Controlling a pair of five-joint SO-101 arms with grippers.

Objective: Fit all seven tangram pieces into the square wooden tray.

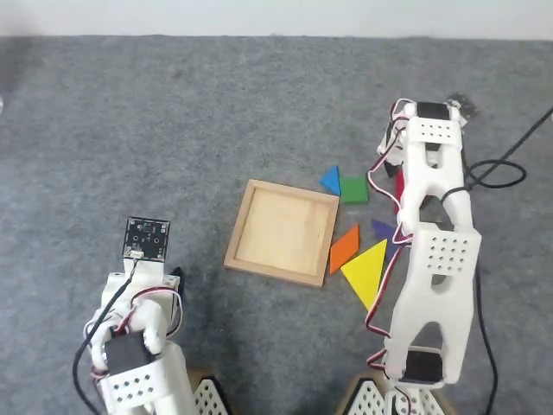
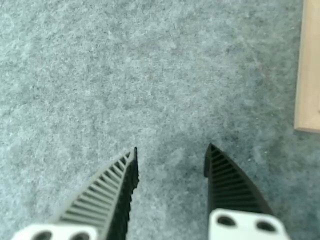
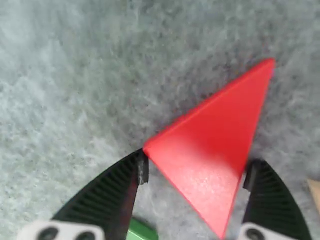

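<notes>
Right gripper [image 3: 195, 167]: the dark ribbed fingers [image 3: 117, 192] lie against two sides of the red triangle [image 3: 210, 160], one on a corner and the other on an edge, clasping it; whether the piece is off the carpet cannot be told.
Right arm [image 1: 432, 259]: white, running up the right side of the high view from the bottom edge, its far end just right of the loose pieces.
Left gripper [image 2: 172, 148]: fingers spread apart with nothing between them, over grey carpet [image 2: 125, 70]; a strip of the wooden tray [image 2: 310, 65] shows at the side.
Left arm [image 1: 138, 346]: folded back in the lower left of the high view, well apart from the tray and the pieces.
Wooden tray [image 1: 294, 192]: square, flat on the carpet at the centre of the high view, slightly turned; bare wood shows inside it.
Blue triangle [image 1: 331, 180]: just above the tray's upper right corner, touching the green square [image 1: 353, 189] on its right.
Orange parallelogram [image 1: 344, 248]: right of the tray, against its right rim.
Yellow triangle [image 1: 367, 270]: large, just right of the orange piece, partly under the right arm.
Purple triangle [image 1: 383, 229]: above the yellow one, beside the arm.
Green corner [image 3: 140, 231]: beside the right gripper's finger in the right wrist view.
</notes>
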